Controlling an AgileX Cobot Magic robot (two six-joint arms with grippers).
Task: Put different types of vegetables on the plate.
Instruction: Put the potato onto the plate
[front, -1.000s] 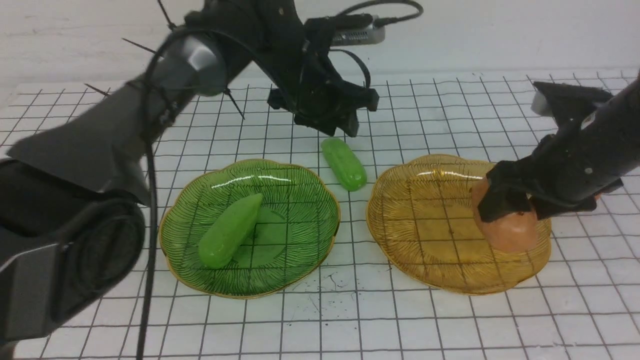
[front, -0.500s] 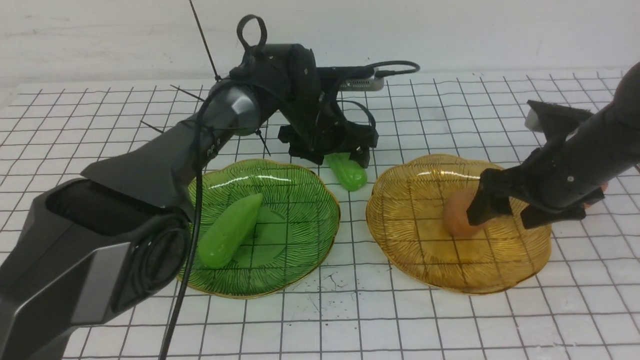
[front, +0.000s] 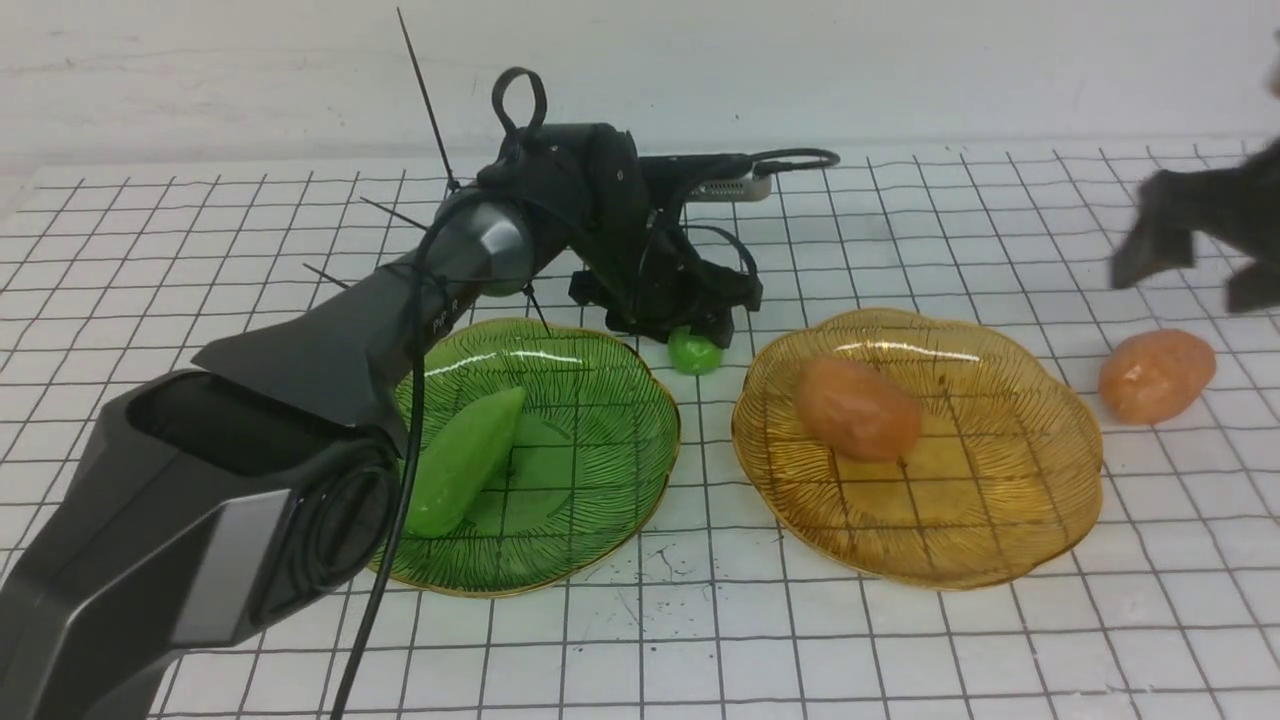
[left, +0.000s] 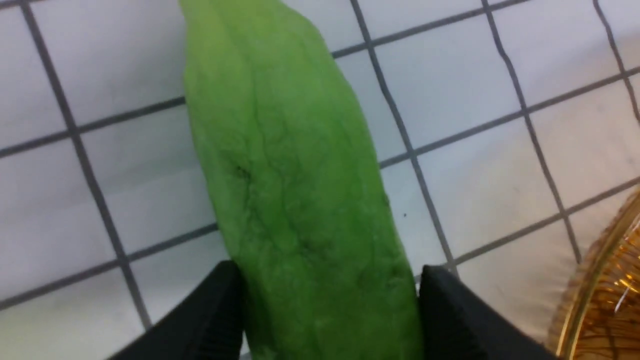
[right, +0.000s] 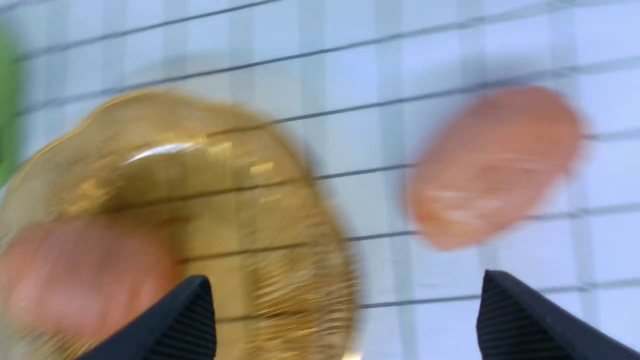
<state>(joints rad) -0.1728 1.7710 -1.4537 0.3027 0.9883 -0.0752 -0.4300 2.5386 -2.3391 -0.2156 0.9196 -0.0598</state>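
Note:
A rounded green cucumber (front: 693, 352) lies on the table between the two plates. My left gripper (front: 690, 335) is down over it, and in the left wrist view both black fingers (left: 440, 305) press the sides of the cucumber (left: 290, 170). A pointed green piece (front: 462, 462) lies on the green plate (front: 600, 420). One potato (front: 858, 408) lies on the amber plate (front: 1000, 480). A second potato (front: 1157, 374) lies on the table to the plate's right. My right gripper (front: 1200, 250) is open, empty and blurred above that potato (right: 495, 165).
The white gridded table (front: 700, 640) carries both plates. A grey part with a black cable (front: 730, 185) is mounted on my left gripper. The amber plate's rim (left: 595, 300) is close beside my left gripper.
My right gripper let go of the potato onto the amber plate, then lifted away to the back right. My left gripper came down and closed around the rounded cucumber.

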